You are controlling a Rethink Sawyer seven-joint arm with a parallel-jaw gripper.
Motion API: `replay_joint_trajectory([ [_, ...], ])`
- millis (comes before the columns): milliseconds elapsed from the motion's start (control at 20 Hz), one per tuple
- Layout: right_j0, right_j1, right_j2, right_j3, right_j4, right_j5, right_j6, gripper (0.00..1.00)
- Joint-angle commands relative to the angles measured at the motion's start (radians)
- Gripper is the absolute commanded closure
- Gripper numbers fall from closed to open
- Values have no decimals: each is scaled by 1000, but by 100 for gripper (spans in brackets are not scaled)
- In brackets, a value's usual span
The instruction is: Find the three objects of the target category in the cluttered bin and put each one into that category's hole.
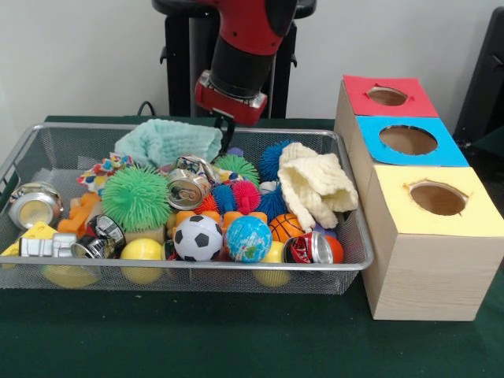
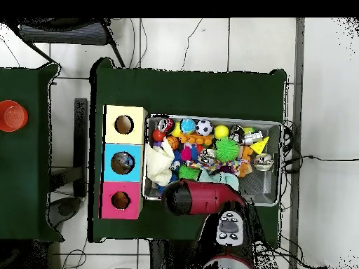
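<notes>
The cluttered bin, a wide silver wire-mesh basket [image 1: 197,266], is full of mixed objects: a soccer ball [image 1: 198,238], a globe ball [image 1: 248,238], a small basketball [image 1: 287,227], a green spiky ball [image 1: 136,197], crushed cans [image 1: 187,187], a mint cloth [image 1: 169,140] and a cream knitted cloth [image 1: 315,185]. My gripper [image 1: 227,131] reaches down into the bin, at the mint cloth's right end, holding nothing that I can see. In the overhead view the arm [image 2: 186,198] covers the gripper in the bin's [image 2: 279,150] lower left part.
Three wooden boxes with round holes stand in a row right of the bin: red top [image 1: 387,96], blue top [image 1: 408,140], yellow top [image 1: 438,198]. Overhead they lie left of the bin [image 2: 123,162]. A red object [image 2: 12,115] sits on a side table.
</notes>
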Motion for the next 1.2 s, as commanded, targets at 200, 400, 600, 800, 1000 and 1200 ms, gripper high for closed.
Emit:
replay_joint_trajectory([
  [200,86,-24,-30,8,96,12,222,100],
  [400,92,-84,-29,42,114,40,196,100],
  [600,111,-184,-36,84,133,100,164,100],
  [800,119,-212,-47,79,141,142,142,100],
  [1000,131,-171,-62,51,115,112,131,100],
  [1200,144,-142,-91,24,87,82,122,100],
])
